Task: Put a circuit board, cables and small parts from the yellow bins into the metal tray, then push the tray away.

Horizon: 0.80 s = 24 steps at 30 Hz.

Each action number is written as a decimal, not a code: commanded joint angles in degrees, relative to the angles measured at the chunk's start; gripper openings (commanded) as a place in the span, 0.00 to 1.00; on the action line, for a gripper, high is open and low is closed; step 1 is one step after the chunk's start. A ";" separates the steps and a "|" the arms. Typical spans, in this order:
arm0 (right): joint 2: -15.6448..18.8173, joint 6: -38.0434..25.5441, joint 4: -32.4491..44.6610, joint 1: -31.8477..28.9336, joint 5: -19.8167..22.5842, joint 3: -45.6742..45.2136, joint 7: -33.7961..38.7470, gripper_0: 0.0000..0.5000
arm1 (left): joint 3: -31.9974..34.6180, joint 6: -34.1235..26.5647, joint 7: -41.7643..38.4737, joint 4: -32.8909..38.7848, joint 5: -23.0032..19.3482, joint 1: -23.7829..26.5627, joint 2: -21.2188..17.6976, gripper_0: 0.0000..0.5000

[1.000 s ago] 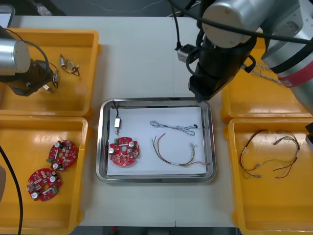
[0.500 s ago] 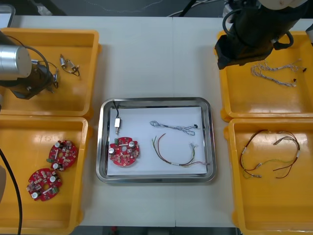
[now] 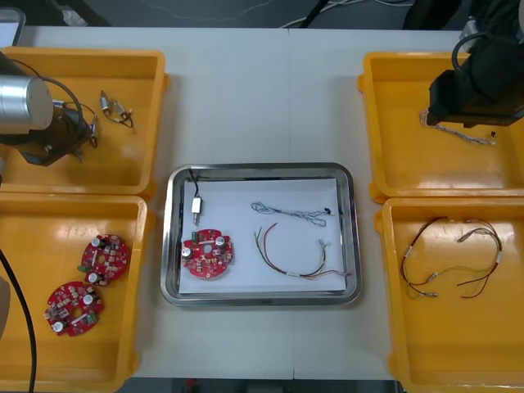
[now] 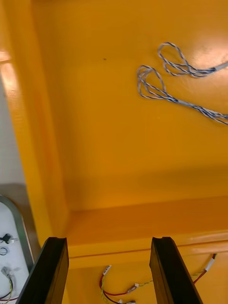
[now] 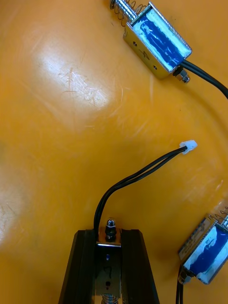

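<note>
Swung away from the metal tray's (image 3: 260,169) far edge, the right gripper (image 4: 108,242) now hangs over the far right yellow bin (image 3: 385,123), near the twisted blue and white cables (image 4: 161,90). Its jaws stand wide apart with nothing between them. Over the far left yellow bin (image 3: 123,164), the left gripper (image 5: 108,233) has its jaws clamped on a small metal part (image 5: 108,266) trailing a black cable (image 5: 137,173). On the table (image 3: 246,98) between the bins, the tray holds a red circuit board (image 3: 206,252), a loose metal part (image 3: 196,206), a twisted cable (image 3: 291,213) and a red and yellow cable (image 3: 295,260).

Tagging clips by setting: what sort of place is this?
Likely an electronics kitting bench: yellow bins of round red circuit boards and cables flank a metal tray. The left gripper holds a small metal part over one bin; the right gripper hangs open over another.
</note>
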<state>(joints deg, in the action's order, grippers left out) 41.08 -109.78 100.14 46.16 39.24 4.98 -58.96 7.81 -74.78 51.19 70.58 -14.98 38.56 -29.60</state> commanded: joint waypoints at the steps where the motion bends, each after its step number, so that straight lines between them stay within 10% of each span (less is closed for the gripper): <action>1: 3.39 -0.22 2.60 -3.45 0.58 -4.27 0.34 1.00 | 0.45 -4.94 4.44 5.35 -1.10 -0.41 -0.46 0.00; 24: 6.55 -0.22 22.12 -28.50 7.78 -20.01 -0.89 1.00 | 0.63 -35.22 3.21 35.50 -15.60 -0.59 -5.12 0.00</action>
<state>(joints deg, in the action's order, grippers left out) 45.02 -109.80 118.75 21.60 46.34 -12.24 -58.97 9.79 -109.26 51.20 101.37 -29.70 38.45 -32.17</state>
